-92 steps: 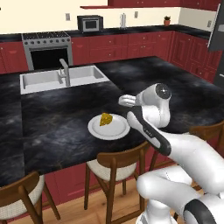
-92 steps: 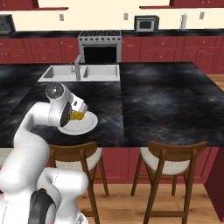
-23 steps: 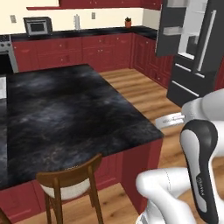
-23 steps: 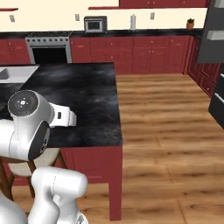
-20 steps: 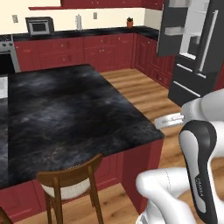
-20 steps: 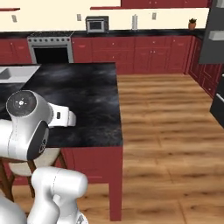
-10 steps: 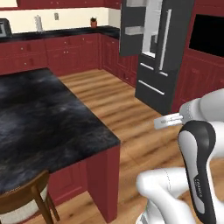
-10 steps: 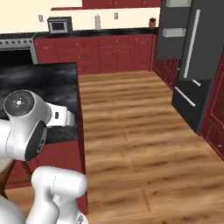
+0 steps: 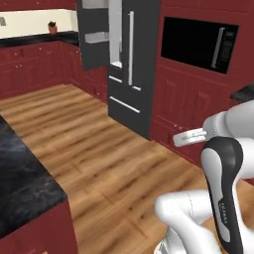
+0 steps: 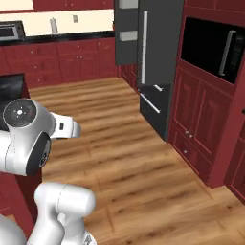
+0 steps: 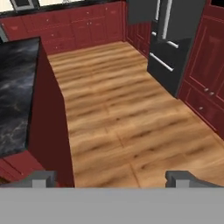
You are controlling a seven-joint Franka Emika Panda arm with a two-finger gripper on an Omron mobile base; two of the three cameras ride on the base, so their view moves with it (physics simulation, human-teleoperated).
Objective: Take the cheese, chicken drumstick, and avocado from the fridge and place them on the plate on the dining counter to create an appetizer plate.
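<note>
Empty-handed, its gripper (image 11: 112, 178) spread wide, the robot faces the dark grey fridge (image 9: 133, 59) across the wooden floor (image 10: 124, 158), one door (image 9: 94, 34) swung open for the next pick-up; the dining counter (image 11: 17, 92) lies beside it.

Both base views and the low hand view face the fridge (image 9: 130, 64) across the floor.

The fridge (image 9: 133, 69) stood at twelve o'clock, dark grey, one door swung open; the dining counter (image 11: 15, 92) lay at nine o'clock.
</note>
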